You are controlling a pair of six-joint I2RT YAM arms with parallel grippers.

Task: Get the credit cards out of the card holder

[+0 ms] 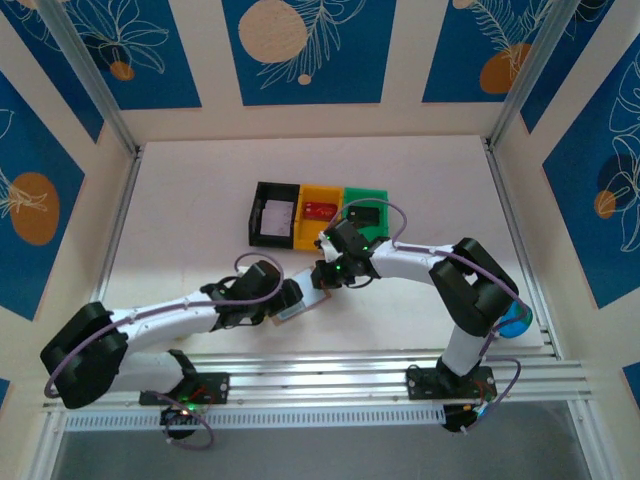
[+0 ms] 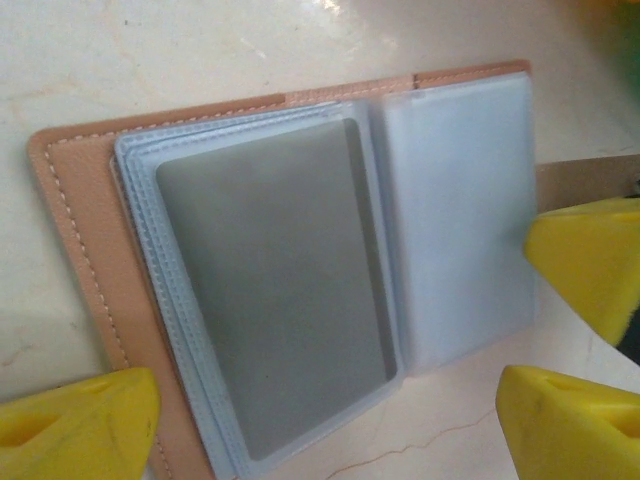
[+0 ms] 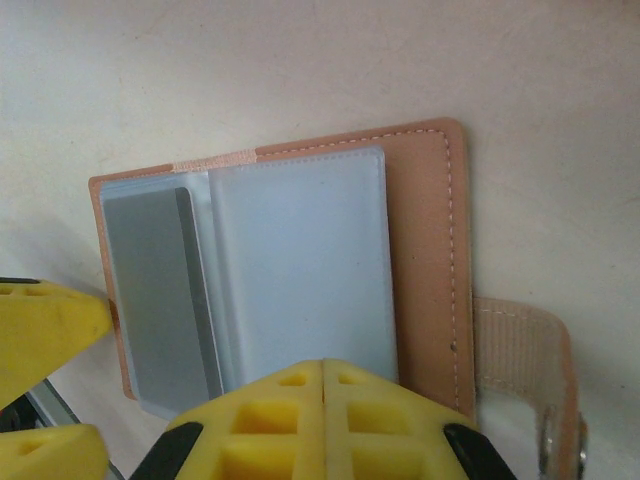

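The tan card holder point(image 2: 80, 260) lies open on the table, its grey-blue clear pockets facing up. A grey credit card point(image 2: 270, 290) sits in the top pocket of the left stack. The pocket page point(image 2: 455, 210) on the other side looks empty. My left gripper point(image 2: 325, 420) is open, its yellow fingers straddling the holder's near edge. My right gripper point(image 3: 322, 368) is shut, its tips resting on the clear pocket page point(image 3: 300, 260). From the right wrist, the grey card point(image 3: 160, 290) shows at the left. From above, the card holder point(image 1: 300, 307) lies between the left gripper point(image 1: 287, 300) and the right gripper point(image 1: 325, 277).
Three small bins stand in a row behind the holder: black point(image 1: 256, 215), yellow point(image 1: 320, 192) and green point(image 1: 365, 193). A white card lies in the black bin and a red one in the yellow bin. The holder's strap point(image 3: 520, 350) with its snap sticks out sideways.
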